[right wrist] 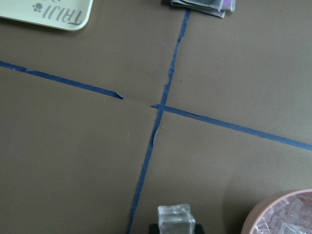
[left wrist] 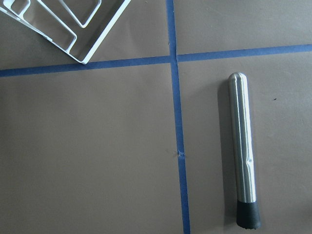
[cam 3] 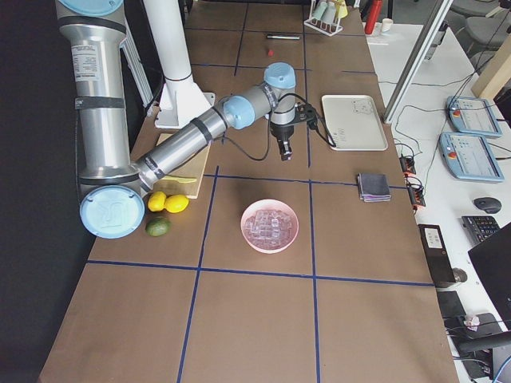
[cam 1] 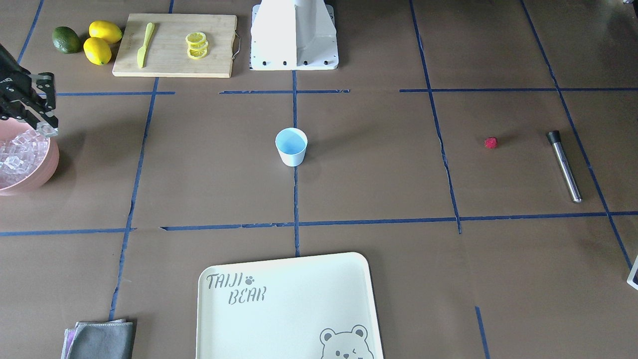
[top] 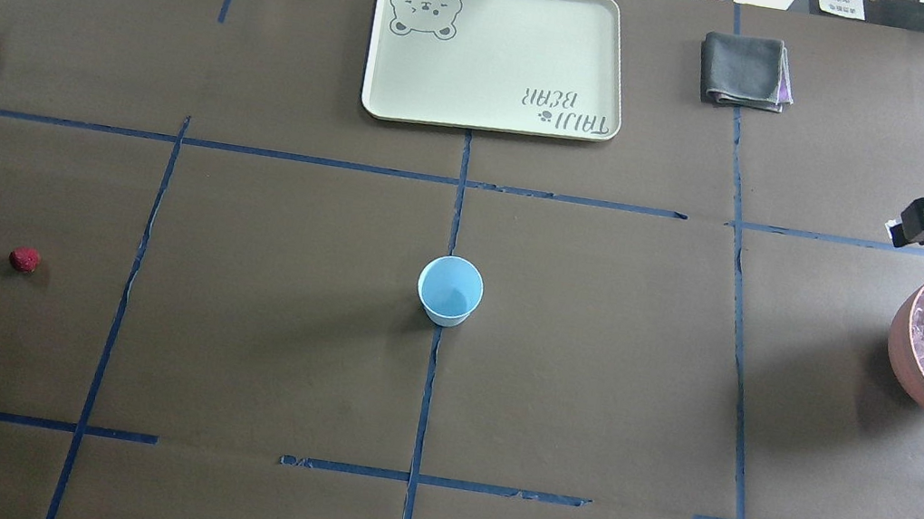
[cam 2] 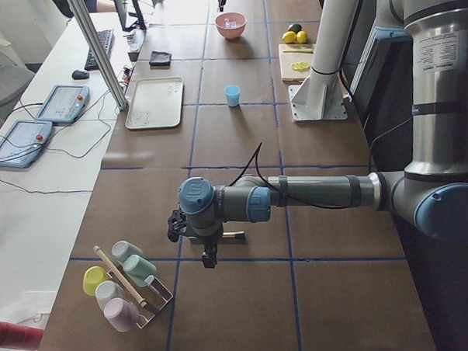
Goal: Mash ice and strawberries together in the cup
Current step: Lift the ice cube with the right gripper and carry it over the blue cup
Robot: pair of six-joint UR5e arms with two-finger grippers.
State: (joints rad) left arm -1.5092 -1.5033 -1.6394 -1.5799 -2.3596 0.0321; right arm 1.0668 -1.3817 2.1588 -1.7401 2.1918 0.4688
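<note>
The right pincer (cam 1: 46,128), clenched on one ice cube (right wrist: 175,218), hangs at the rim of the pink bowl (cam 1: 54,162) of ice (cam 1: 17,154). Loading appears under way. Next, carry it to the empty cup (cam 1: 291,146) mid-counter (cam 1: 379,189). Beyond lies the strawberry (cam 1: 491,143); the left pincer (cam 2: 209,256) cannot be judged.

One ice cube (right wrist: 173,218) pinched in right gripper (right wrist: 175,229) at bottom edge; pink bowl (right wrist: 265,210) rim lower right, tray (right wrist: 58,12) corner and cloth (right wrist: 204,4) up top.
</note>
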